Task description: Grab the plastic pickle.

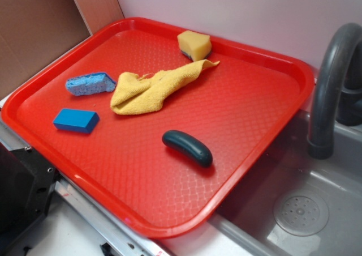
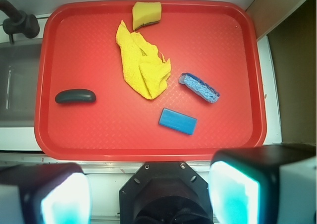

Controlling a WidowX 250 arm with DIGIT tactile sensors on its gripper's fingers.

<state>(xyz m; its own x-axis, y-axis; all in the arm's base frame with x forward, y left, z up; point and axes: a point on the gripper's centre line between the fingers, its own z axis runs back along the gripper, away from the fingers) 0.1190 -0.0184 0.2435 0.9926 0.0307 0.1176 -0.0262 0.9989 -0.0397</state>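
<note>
The gripper is showing two blocky black fingers with glowing pale teal pads — blurred at five and seven o'clock. Between them a black octagonal mount is sitting, small silver screws dotting its rim.

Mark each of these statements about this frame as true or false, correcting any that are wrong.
1. The plastic pickle lies on the red tray, apart from the other items. True.
2. The gripper is shut on the pickle. False: its fingers stand wide apart at the bottom of the wrist view, away from the pickle, holding nothing.
3. The yellow cloth covers the blue block. False: the block lies bare, clear of the cloth.
4. A yellow sponge sits at the tray's far edge, at one end of the cloth. True.
5. The blue sponge is in the sink. False: it lies on the tray beside the cloth.
</note>
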